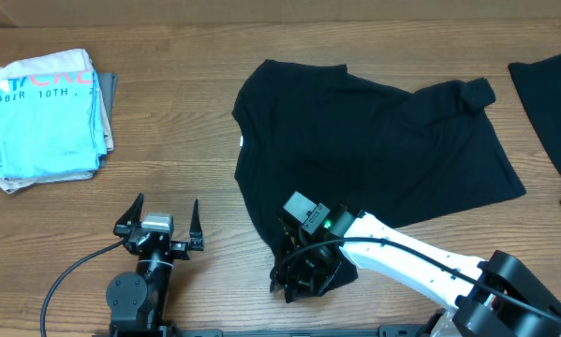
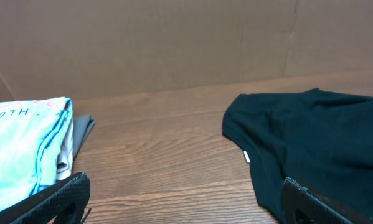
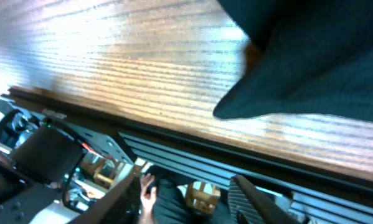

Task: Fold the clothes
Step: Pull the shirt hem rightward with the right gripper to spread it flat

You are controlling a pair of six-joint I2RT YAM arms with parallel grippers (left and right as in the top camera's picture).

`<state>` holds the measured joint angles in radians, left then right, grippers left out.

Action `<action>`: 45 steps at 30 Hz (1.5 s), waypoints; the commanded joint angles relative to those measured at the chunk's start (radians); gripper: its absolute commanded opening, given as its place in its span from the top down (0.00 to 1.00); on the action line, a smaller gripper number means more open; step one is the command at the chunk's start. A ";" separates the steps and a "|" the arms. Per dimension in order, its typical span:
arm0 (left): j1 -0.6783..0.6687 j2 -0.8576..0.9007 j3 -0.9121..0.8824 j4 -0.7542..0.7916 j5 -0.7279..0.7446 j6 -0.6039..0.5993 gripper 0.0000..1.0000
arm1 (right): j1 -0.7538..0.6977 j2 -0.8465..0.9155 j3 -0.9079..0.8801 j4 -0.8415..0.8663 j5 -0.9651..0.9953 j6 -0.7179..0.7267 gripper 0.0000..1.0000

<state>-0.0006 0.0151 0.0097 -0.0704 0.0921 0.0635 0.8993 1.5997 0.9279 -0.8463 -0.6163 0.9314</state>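
Note:
A large black T-shirt (image 1: 374, 140) lies mostly spread across the middle of the wooden table, with its lower left corner bunched near the front edge. My right gripper (image 1: 299, 276) hovers over that corner. In the right wrist view the right gripper (image 3: 185, 180) has its jaws apart with nothing between them, and the shirt corner (image 3: 298, 74) lies just beyond them on the wood. My left gripper (image 1: 165, 208) stands wide open and empty at the front left, apart from the shirt. In the left wrist view the shirt (image 2: 311, 137) lies ahead of the right finger.
A folded light-blue printed T-shirt (image 1: 46, 117) on a small stack sits at the back left, also seen as the blue shirt (image 2: 18, 149). Another black garment (image 1: 552, 103) lies at the right edge. The table's front edge (image 3: 174, 134) runs right by the right gripper.

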 commanded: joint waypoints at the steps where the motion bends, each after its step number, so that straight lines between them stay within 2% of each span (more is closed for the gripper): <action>1: -0.007 -0.010 -0.005 0.000 -0.010 0.027 0.00 | 0.004 -0.019 0.017 -0.007 -0.034 -0.066 0.48; 7: -0.007 -0.010 -0.005 0.000 -0.010 0.027 0.00 | -0.066 -0.019 0.195 -0.226 0.117 -0.200 0.46; 12: -0.007 -0.010 -0.005 0.000 -0.010 0.027 0.00 | -0.194 -0.019 0.386 -0.399 0.284 -0.285 0.47; 14: -0.007 -0.010 -0.005 0.000 -0.010 0.026 0.00 | -0.242 -0.019 0.435 -0.411 0.320 -0.332 0.46; 20: -0.007 -0.010 -0.005 0.000 -0.010 0.026 0.00 | -0.391 -0.019 0.473 -0.389 0.495 -0.364 0.33; 23: -0.007 -0.010 -0.005 0.008 -0.020 0.035 0.00 | -0.473 -0.019 0.473 -0.399 0.570 -0.368 0.32; 26: -0.007 -0.010 -0.005 0.043 -0.029 0.086 0.00 | -0.568 -0.019 0.473 -0.384 0.578 -0.449 0.33; 28: -0.007 -0.010 -0.005 0.047 -0.029 0.090 0.00 | -0.635 -0.019 0.473 -0.373 0.578 -0.485 0.43; 30: -0.006 -0.010 -0.005 0.063 -0.029 0.095 0.00 | -0.721 -0.018 0.473 -0.360 0.583 -0.515 0.74; 32: -0.006 -0.010 -0.005 0.098 0.003 0.093 0.00 | -0.799 -0.018 0.473 -0.353 0.596 -0.517 0.95; 38: -0.007 -0.010 -0.005 0.069 0.207 0.093 0.00 | -1.093 -0.015 0.433 -0.296 0.615 -0.455 0.96; 45: -0.007 -0.009 -0.005 0.024 0.224 0.082 0.00 | -1.302 0.018 0.293 -0.113 0.635 -0.441 0.96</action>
<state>-0.0006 0.0151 0.0082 -0.0486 0.2764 0.1349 -0.3641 1.6020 1.2663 -0.9997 -0.0029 0.4755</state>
